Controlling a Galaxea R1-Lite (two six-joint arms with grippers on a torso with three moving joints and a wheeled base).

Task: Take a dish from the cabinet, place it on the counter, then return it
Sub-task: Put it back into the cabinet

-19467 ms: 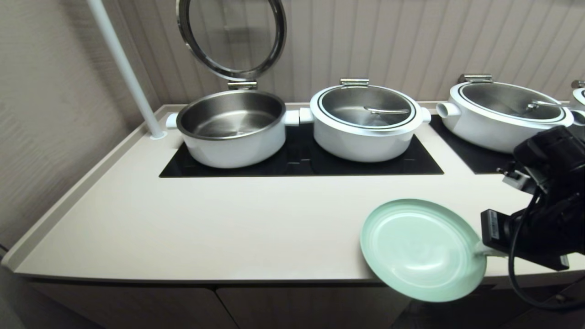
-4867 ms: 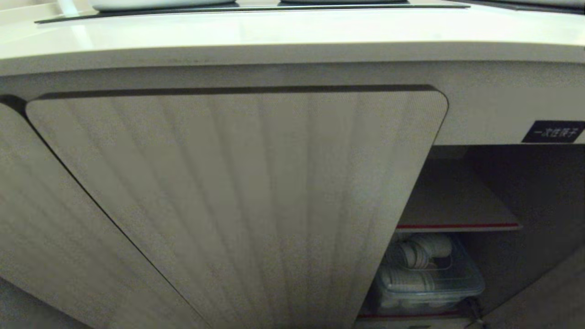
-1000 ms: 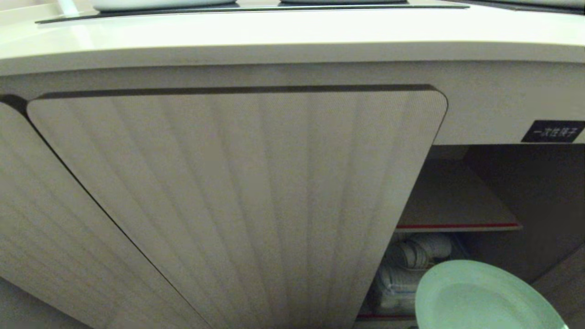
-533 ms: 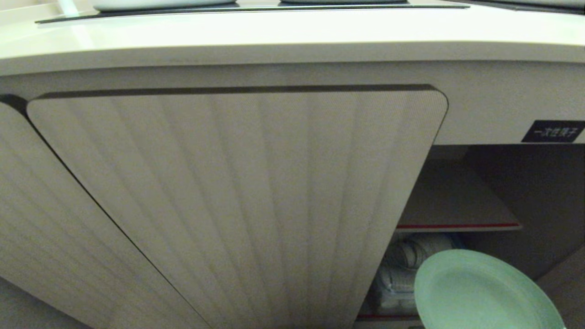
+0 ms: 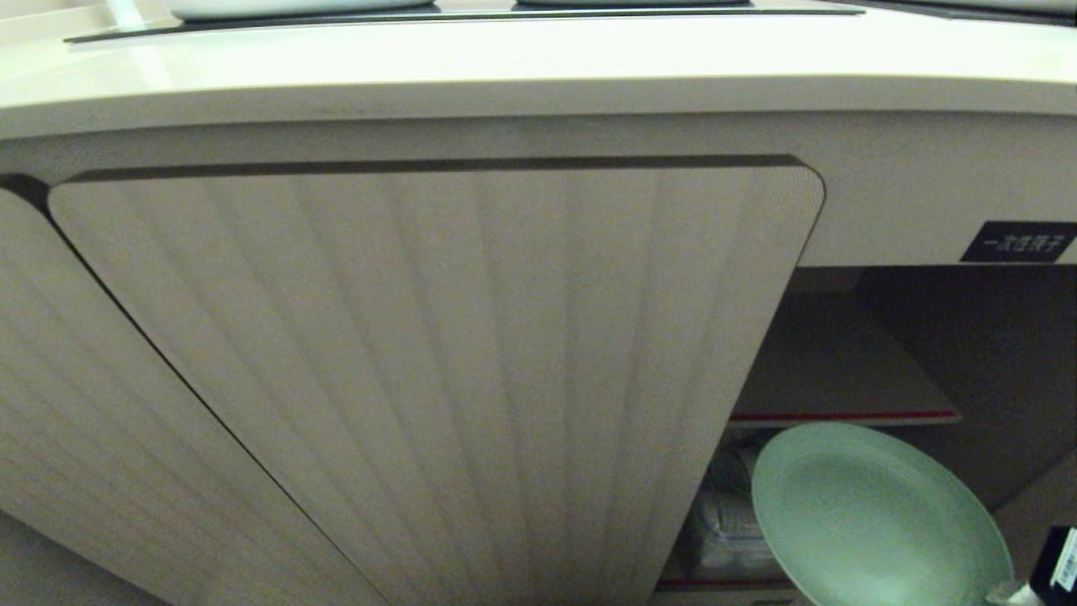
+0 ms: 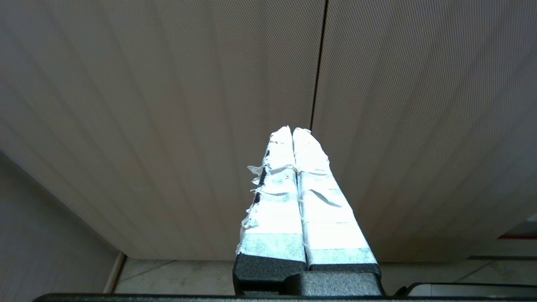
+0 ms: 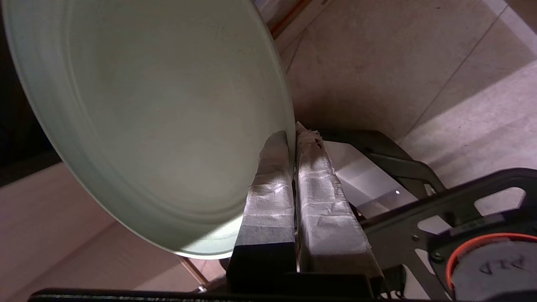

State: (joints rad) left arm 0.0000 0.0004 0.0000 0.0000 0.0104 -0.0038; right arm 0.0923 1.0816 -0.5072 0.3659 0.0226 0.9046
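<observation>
Head view shows us on the return step: our right gripper (image 7: 292,140), pinching the dish (image 5: 875,513) by its rim before the open cabinet (image 5: 892,353), next needs a level slide inward; left gripper (image 6: 292,133) pressed together, idle.

**A buffet or catering kitchen**

A long cream tabletop (image 5: 538,59) carries inset glossy black cooktop panels (image 5: 252,25) with white pot bases at its far edge. Beneath run ribbed, round-cornered cabinet doors (image 5: 437,370). Just past the right hand (image 7: 292,138) the open cabinet (image 5: 925,353) bears a small black label (image 5: 1018,242) and red-edged shelves (image 5: 841,416) of stored tableware over a tiled floor (image 7: 419,84).
</observation>
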